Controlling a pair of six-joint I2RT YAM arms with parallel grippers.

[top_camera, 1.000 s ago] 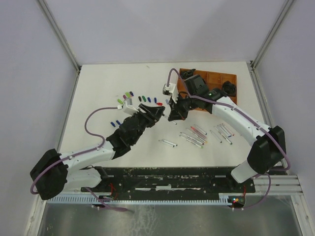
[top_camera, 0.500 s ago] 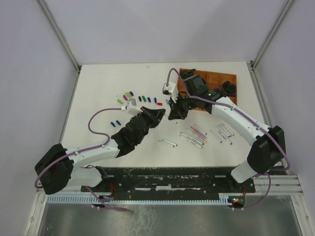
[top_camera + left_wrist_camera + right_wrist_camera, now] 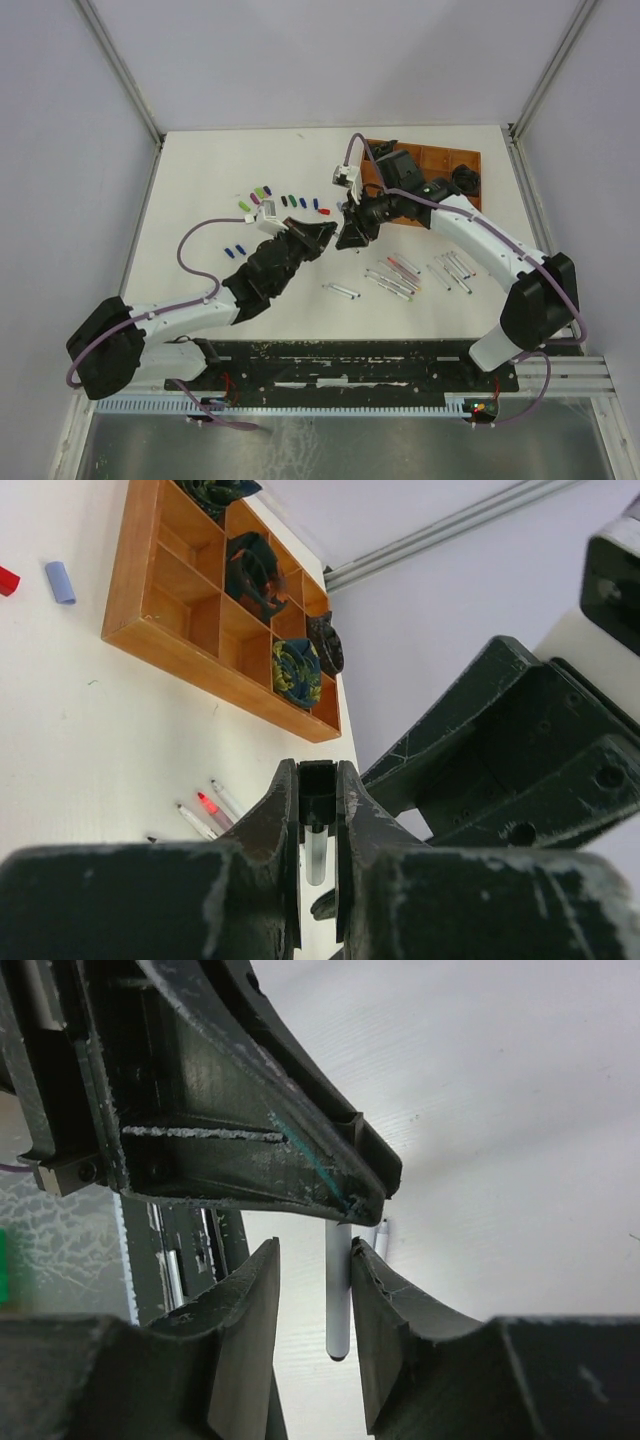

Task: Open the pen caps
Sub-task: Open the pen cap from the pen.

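Observation:
My left gripper (image 3: 323,236) is shut on the black cap (image 3: 318,792) of a pen and holds it above the table; the white-grey barrel (image 3: 316,852) runs back between the jaws. My right gripper (image 3: 349,235) meets it tip to tip. In the right wrist view the right gripper (image 3: 313,1250) is open around that barrel (image 3: 339,1300): the barrel touches the right-hand finger, with a gap to the other. Loose caps (image 3: 262,190) in green, purple, blue and red (image 3: 324,211) lie behind the left gripper. Several pens (image 3: 391,284) lie to the right.
A brown compartment tray (image 3: 440,158) with dark rolled items stands at the back right; it also shows in the left wrist view (image 3: 150,630). Two pens lie side by side in front of the grippers. Two small blue caps (image 3: 235,250) lie left of the left arm.
The left gripper has shifted a little right with the pen. The right gripper has opened around the pen's barrel.

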